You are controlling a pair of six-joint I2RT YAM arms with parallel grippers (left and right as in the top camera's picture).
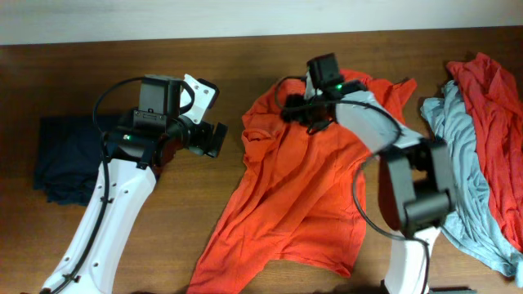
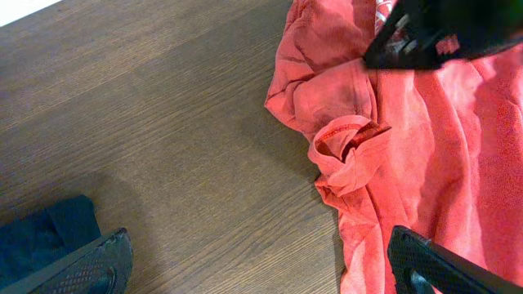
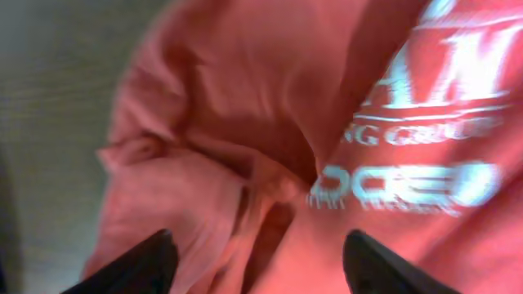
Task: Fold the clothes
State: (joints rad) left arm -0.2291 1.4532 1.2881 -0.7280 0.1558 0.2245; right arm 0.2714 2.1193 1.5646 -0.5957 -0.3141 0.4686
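Orange-red shirt (image 1: 302, 188) (white lettering (image 3: 409, 184)), navy cloth (image 1: 65, 155), brown table (image 1: 188, 188).

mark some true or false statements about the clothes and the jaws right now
1. The orange shirt lies neatly folded. False: it is spread out and rumpled.
2. The left jaws stand open, holding nothing. True.
3. A dark blue garment lies towards the left end of the table. True.
4. The right jaws are shut on the grey garment. False: they stand open over the orange shirt, and the grey garment lies in the pile on the right.
5. The orange shirt bears white lettering. True.
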